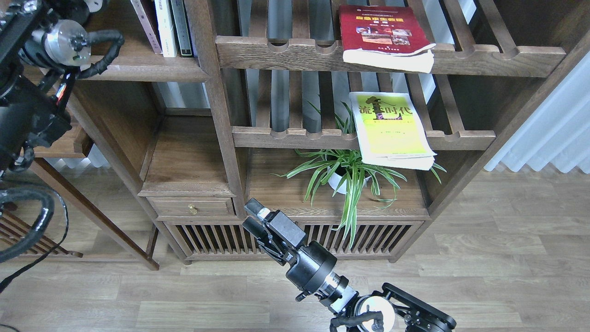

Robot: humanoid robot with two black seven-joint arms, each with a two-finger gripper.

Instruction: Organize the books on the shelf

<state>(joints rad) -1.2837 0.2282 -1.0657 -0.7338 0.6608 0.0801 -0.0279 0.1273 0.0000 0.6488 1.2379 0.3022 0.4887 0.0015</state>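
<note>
The red book with small photos [385,30] lies flat on the top slatted rack and overhangs its front rail. The yellow-green and white book [391,125] lies flat on the middle slatted rack and also overhangs it. The shelf [138,69], a solid dark plank, is at the upper left. Three books stand on it: a thin maroon-edged one [139,16] that leans, a white one and a dark one. My left arm [60,39] rises past the shelf's left end, and its gripper is beyond the top edge. My right gripper [253,216] is low in front of the cabinet, open and empty.
A potted spider plant [345,175] stands on the cabinet top under the yellow-green book. A small drawer with a brass knob [191,210] is to its left. A slatted cabinet front sits below. White curtains hang at the right. The floor is wood.
</note>
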